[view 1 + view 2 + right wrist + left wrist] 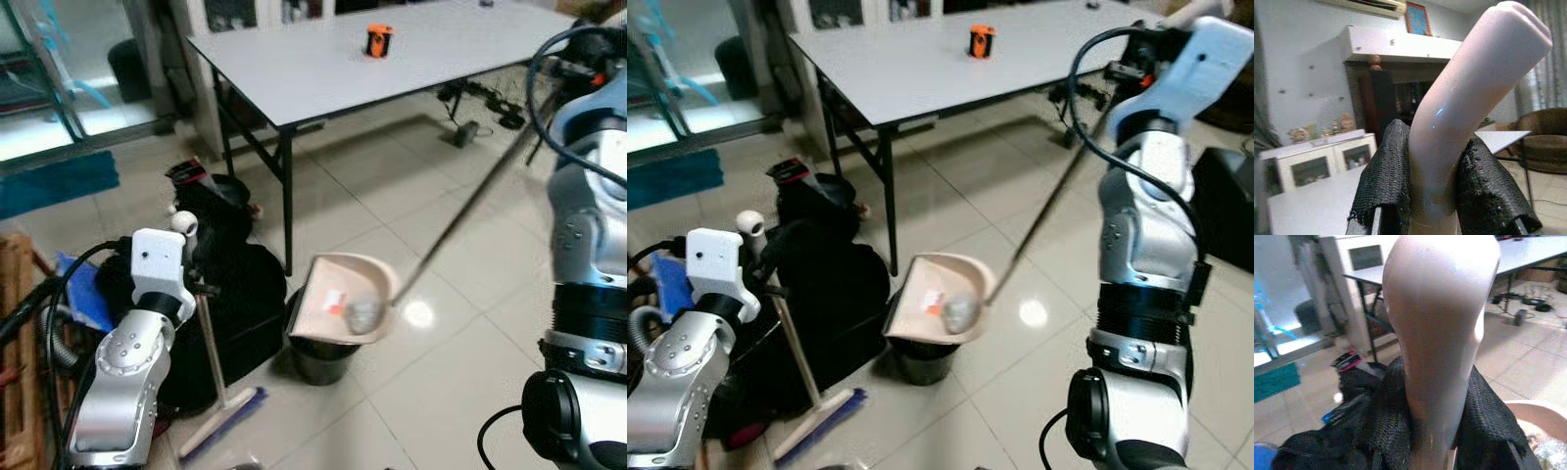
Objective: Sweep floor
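Observation:
My left gripper [1435,431] is shut on the top of a pale broom handle [1437,333], its mesh-covered fingers [1385,423] on either side. The broom stands upright beside my left arm, with its head [223,419] on the tiles. Higher up on the right, my right gripper [1434,196] is shut on the curved end of the dustpan handle [1469,98]. The long handle [460,215] slants down to the beige dustpan [338,284]. The pan hovers tilted over a small black bin [318,360]. A crumpled grey ball [363,315] and a small red-and-white scrap [333,301] lie in the pan.
A white folding table [294,69] with an orange object [379,40] stands behind the bin. Black bags [245,284] are piled between the broom and the table legs. Cables [485,103] lie under the table's far end. A wooden crate [15,323] is at far left.

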### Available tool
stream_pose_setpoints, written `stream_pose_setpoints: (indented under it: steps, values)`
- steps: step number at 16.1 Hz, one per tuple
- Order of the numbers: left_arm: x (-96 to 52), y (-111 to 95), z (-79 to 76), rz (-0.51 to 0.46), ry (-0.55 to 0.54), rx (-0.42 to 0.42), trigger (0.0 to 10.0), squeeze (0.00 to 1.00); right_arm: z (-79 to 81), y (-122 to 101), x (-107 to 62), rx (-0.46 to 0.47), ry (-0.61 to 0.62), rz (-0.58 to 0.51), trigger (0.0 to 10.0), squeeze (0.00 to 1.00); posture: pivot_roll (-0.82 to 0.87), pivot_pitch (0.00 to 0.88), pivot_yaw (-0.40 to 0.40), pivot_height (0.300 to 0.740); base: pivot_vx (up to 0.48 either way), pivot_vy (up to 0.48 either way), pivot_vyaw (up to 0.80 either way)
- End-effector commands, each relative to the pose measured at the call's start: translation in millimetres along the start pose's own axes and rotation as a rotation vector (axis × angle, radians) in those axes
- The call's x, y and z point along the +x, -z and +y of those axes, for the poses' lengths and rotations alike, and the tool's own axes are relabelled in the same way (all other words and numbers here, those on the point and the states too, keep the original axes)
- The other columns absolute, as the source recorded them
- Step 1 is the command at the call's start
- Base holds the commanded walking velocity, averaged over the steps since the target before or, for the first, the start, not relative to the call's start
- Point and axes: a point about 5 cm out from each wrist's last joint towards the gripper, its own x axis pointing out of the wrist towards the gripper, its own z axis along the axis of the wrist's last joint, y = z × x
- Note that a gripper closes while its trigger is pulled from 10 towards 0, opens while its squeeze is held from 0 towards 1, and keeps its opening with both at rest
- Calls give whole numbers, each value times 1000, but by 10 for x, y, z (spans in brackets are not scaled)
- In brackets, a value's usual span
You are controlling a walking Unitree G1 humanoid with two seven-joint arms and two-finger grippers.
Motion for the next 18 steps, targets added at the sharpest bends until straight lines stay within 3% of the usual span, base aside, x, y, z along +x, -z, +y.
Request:
stream_pose_setpoints:
  steps: [1,8,11,12,13,15,18]
  values:
    - [-20,-29,28,-11,-19,13,10000,0,91,-133,62,-11,-40,-76,10000,0,99,0,0,740,0,0,0]
    - [7,-63,46,-24,-40,18,10000,0,277,-120,63,-50,-116,-133,10000,0,106,0,0,740,0,0,0]
    - [9,-78,52,-35,-41,22,10000,0,602,-64,-16,-126,-259,-190,10000,0,107,0,4,740,0,0,0]
    - [9,-78,52,-35,-41,22,10000,0,602,-64,-16,-126,-259,-190,10000,0,107,0,4,740,0,0,0]
    - [5,-87,59,-40,-47,17,10000,0,730,-75,-38,-129,-298,-213,10000,0,107,0,8,740,0,0,0]
    - [-2,-79,65,-33,-43,23,10000,0,1050,-39,-164,-142,-421,-241,10000,0,106,0,7,740,0,0,0]
    - [-18,-78,79,-38,-56,4,10000,0,1300,55,-320,-146,-526,-240,10000,0,102,1,7,740,0,0,0]
